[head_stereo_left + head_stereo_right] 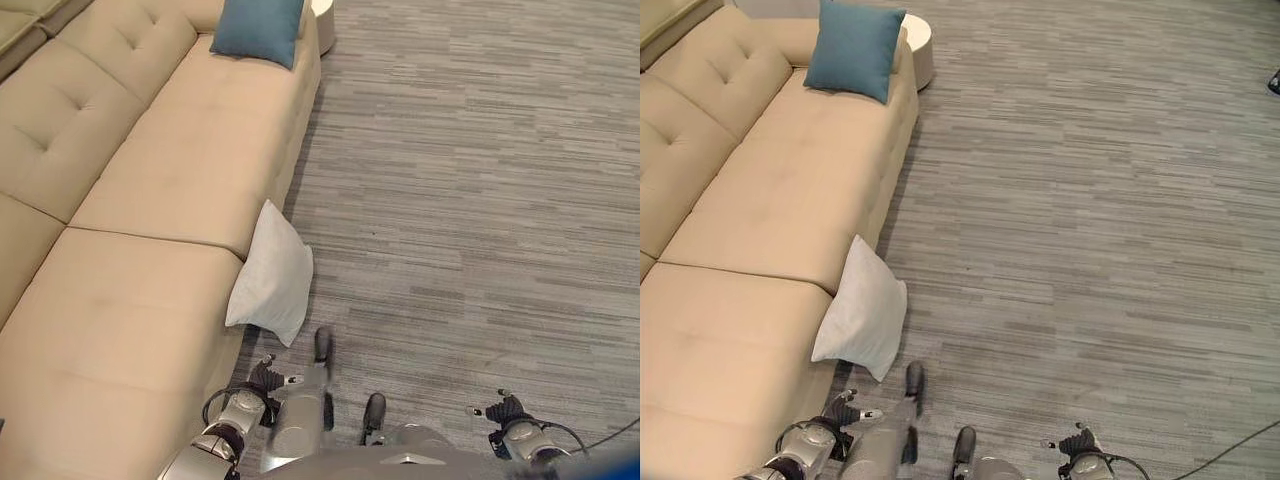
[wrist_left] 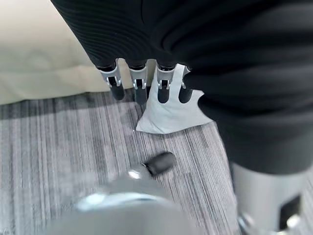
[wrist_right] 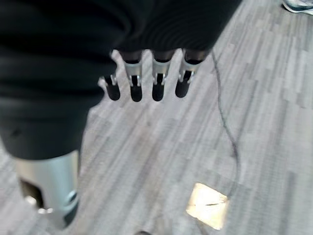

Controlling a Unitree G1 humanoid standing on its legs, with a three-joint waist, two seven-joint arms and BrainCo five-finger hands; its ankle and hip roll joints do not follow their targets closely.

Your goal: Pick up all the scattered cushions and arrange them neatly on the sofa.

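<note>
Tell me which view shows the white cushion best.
The left eye view: the whole white cushion leans on the sofa front, standing on the floor. The right eye view matches it. The left wrist view shows a corner; the right wrist view, floor.

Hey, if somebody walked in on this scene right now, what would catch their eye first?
Probably the pale grey cushion, standing on the grey carpet and leaning against the front of the beige sofa, just ahead of the robot's left hand. Next, the teal cushion propped upright at the sofa's far end. The right hand hangs low over bare carpet, fingers relaxed.
</note>
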